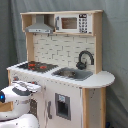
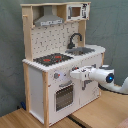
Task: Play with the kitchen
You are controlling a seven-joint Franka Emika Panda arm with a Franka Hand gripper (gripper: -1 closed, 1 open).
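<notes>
Grey backdrop curtain (image 1: 116, 45), wood tabletop (image 2: 100, 112)

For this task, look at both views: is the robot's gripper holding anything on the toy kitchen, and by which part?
It cannot be told. The gripper is at the kitchen front by the knobs, but whether it grasps anything can't be made out.

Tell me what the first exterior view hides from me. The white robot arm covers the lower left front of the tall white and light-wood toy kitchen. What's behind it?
Observer: In the second exterior view, the gripper is level with the knob panel of the toy kitchen. I cannot tell whether it touches.
Operator: What's below that panel?
Observer: The white oven door with a dark window. It looks shut.
Operator: What does the kitchen stand on?
Observer: A light wooden surface.
</notes>
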